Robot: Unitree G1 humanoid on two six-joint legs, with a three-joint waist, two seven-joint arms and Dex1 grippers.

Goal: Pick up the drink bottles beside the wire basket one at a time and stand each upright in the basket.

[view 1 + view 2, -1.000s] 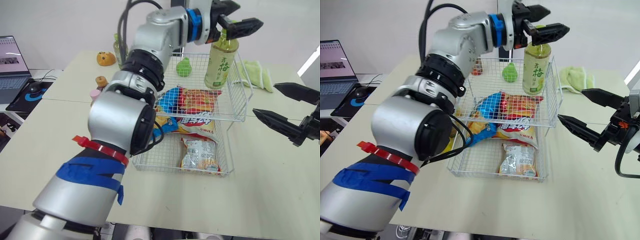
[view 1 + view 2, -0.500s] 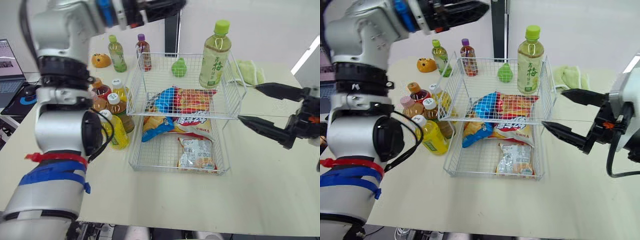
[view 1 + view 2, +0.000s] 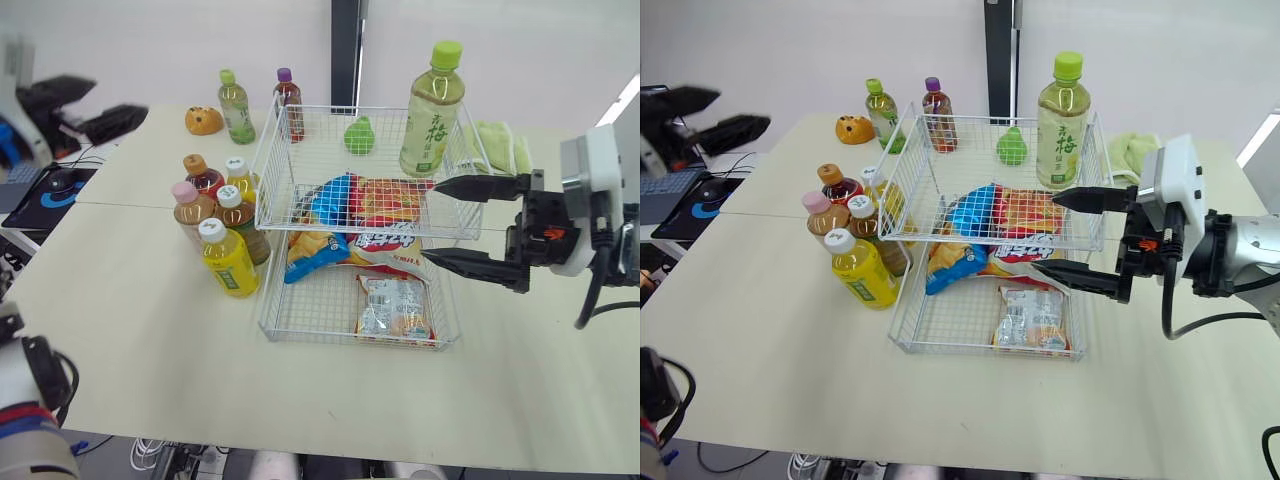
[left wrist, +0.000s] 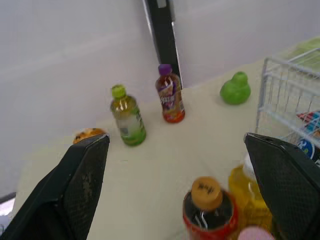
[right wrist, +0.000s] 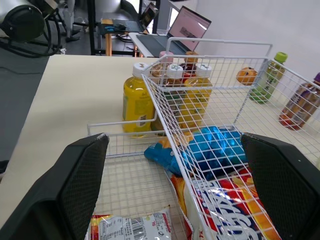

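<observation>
Closest in, on the pale table [image 3: 150, 330], the lower tier of the wire basket [image 3: 340, 340] is seen holding a silver snack packet [image 3: 395, 308], with a chip bag [image 3: 385, 250] lying behind it. Just off the basket's left side a yellow bottle [image 3: 228, 260] is stood upright, white cap on top. Right behind it a cluster of four bottles [image 3: 215, 195] is packed tight, all upright, caps pink, white, orange and white.

Over on the other side, the right gripper [image 3: 430, 222] is held at the basket's right wall with its fingers spread wide and nothing between them. One finger is level with the upper tier's rim, the other is in front of the lower tier. Whether the wire is being touched cannot be told.

Below the upper tier a blue packet [image 3: 335, 195] and a red packet [image 3: 390, 198] are laid flat, and in that tier's far right corner a green tea bottle [image 3: 430, 110] is stood upright.

Far out to the left, past the table edge, the left gripper [image 3: 120, 100] is held wide open and empty.

At the back, a green-capped bottle [image 3: 236, 107] and a purple-capped bottle [image 3: 289, 103] are stood on the table near the basket's far left corner, an orange toy [image 3: 203, 120] just beside them. A green pear-shaped toy [image 4: 235, 89] is seen behind the basket, and a green cloth [image 3: 500, 145] beyond its far right corner.
</observation>
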